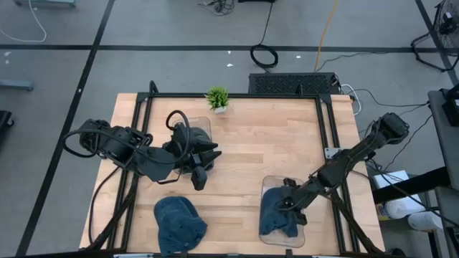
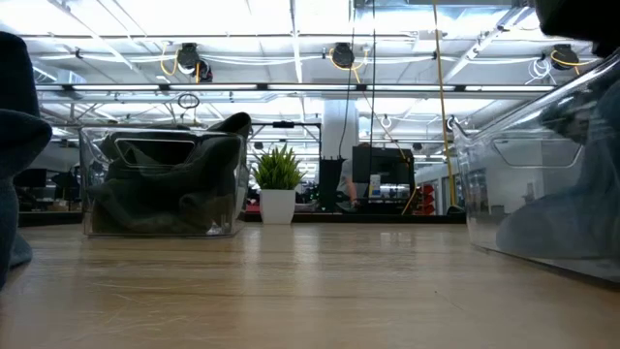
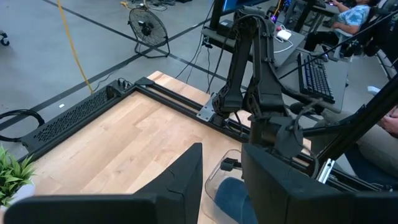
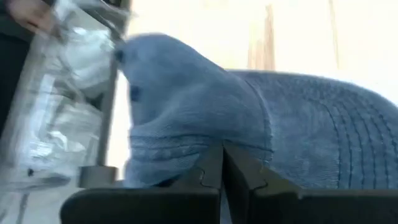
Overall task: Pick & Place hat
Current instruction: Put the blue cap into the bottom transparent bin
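Note:
Two blue hats show in the high view. One hat [image 1: 179, 223] lies flat on the table near its near edge. The other hat [image 1: 276, 215] sits in a clear bin [image 1: 267, 183] on the table's right, and fills the right wrist view [image 4: 205, 112]. My right gripper [image 1: 288, 204] reaches down into that bin and is shut on this hat. My left gripper [image 1: 203, 170] hovers open over the table's left middle, beside a second clear bin [image 1: 204, 125], touching nothing; its fingers [image 3: 180, 180] point toward the right arm. My right gripper [image 4: 222, 167] pinches the blue hat's cloth [image 4: 199, 146] between its two shut fingers, which come slanting down from the table's right. The hat rests inside the clear bin. The fingers themselves hide whether they have one layer or a fold.
A small potted plant [image 1: 217, 98] stands at the table's far edge. In the low view the left bin [image 2: 160, 184] shows dark shapes through its wall, and the right bin [image 2: 552, 174] stands close. Bare wood [image 1: 265, 143] lies between the two bins.

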You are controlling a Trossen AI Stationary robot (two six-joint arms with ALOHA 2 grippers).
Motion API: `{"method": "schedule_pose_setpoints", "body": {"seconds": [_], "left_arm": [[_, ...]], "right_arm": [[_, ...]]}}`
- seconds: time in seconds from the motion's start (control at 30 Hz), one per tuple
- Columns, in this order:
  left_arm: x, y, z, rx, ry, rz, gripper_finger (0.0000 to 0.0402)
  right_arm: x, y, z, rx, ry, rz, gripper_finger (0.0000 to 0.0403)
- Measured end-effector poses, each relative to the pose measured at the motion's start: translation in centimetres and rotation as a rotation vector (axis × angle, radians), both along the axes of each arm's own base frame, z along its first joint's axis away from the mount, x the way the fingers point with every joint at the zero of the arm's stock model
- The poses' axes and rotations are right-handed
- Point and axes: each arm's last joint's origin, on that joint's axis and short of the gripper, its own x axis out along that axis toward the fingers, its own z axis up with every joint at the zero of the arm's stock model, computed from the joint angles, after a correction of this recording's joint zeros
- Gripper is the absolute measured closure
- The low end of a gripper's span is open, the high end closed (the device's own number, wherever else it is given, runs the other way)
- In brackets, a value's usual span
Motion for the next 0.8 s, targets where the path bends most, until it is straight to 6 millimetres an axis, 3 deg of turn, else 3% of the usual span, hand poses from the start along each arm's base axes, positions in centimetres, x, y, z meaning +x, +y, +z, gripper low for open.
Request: {"method": "schedule_pose_setpoints", "body": {"seconds": [0.4,0.8], "left_arm": [[0.0,0.0,0.0,0.000,0.000,0.000,0.0282],[0.0,0.0,0.0,0.000,0.000,0.000,0.0282]], "right_arm": [[-0.8,-0.6,3.2,0.059,-0.164,0.029,0.0403],[0.3,0.2,6.4,0.041,-0.706,0.191,0.0403]]}}
